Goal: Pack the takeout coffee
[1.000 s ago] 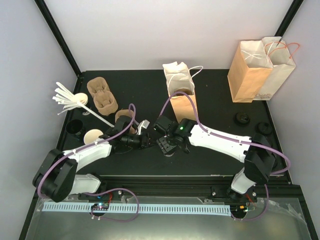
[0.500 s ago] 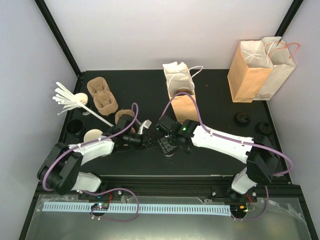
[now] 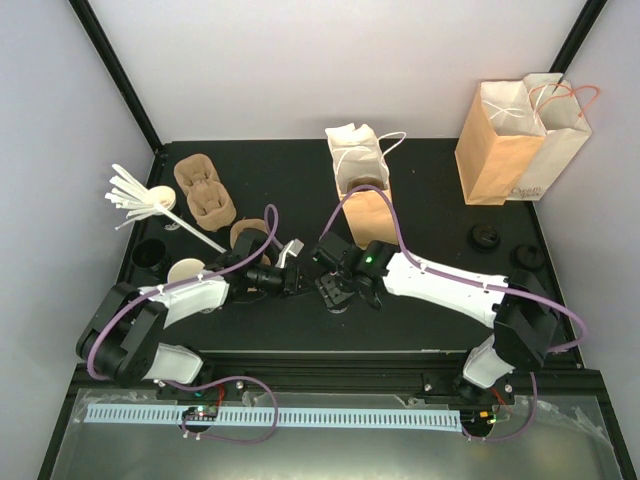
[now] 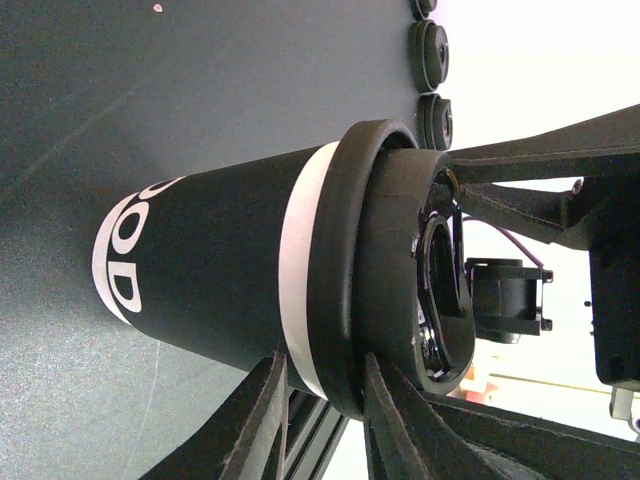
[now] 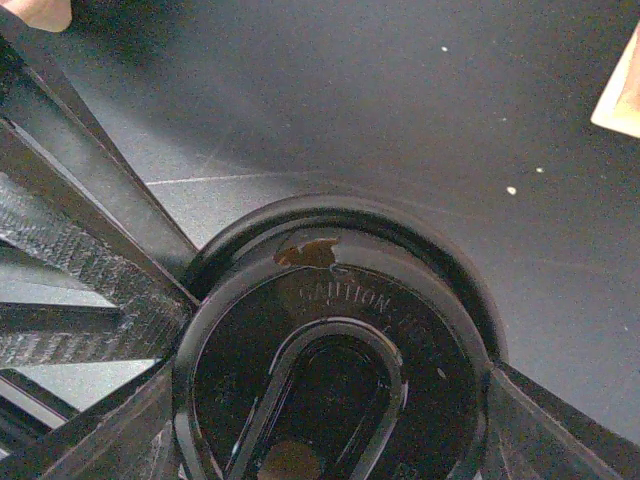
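Black table | right jaws clamped on takeout coffee; left jaws beside it, state unclear

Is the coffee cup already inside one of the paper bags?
No, the coffee cup stands in the open on the black table, with no bag around it.

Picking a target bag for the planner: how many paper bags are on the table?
3. A small brown bag with a white inside at centre; a large brown bag and a pale bag beside it at far right. Another could hide behind these.
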Available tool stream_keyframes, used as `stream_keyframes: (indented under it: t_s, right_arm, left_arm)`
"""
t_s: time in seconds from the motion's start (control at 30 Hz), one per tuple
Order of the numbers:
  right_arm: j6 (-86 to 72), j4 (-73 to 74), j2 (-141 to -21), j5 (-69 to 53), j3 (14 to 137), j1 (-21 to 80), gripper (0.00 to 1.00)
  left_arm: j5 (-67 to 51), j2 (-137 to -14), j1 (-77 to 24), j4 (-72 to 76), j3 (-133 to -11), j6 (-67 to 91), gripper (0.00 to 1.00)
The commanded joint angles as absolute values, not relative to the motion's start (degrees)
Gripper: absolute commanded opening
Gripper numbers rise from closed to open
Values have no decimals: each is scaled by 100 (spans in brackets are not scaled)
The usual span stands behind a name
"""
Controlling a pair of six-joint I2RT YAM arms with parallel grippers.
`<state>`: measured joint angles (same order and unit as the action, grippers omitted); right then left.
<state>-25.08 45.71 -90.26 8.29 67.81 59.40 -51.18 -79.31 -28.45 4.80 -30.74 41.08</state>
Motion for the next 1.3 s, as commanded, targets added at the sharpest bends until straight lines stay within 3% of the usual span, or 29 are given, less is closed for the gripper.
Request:
stream_keyframes:
  t_s: [0.0, 0.4, 0.77, 0.83, 1.03, 1.27]
  right_arm:
    - [-2759, 5359, -10064, 185, 6511, 6228, 74]
    - [-2734, 5628, -10240, 644, 6645, 6404, 74]
    - [-1691, 5247, -9500, 492, 6776, 6406, 73]
    - [-1359, 5176, -9532, 461, 7001, 6407, 68]
    - [-526, 5323, -9795, 481, 7567, 6407, 66]
    - [-261, 5519, -9809, 958, 7882, 6403, 76]
  left_arm:
    - [-4307, -8480, -3004, -207, -2976, 3781, 23]
    - [-4262, -8429, -3097, -179, -2986, 3789, 24]
    - [-4526, -7378, -2823, -914, -3750, 3728, 54]
    - [-4692, -7153, -2694, -922, -3778, 3764, 57]
    - [-4815, -6872, -2144, -1228, -3784, 3531, 61]
    - [-5112, -7214, -2087, -1071, -3732, 3395, 62]
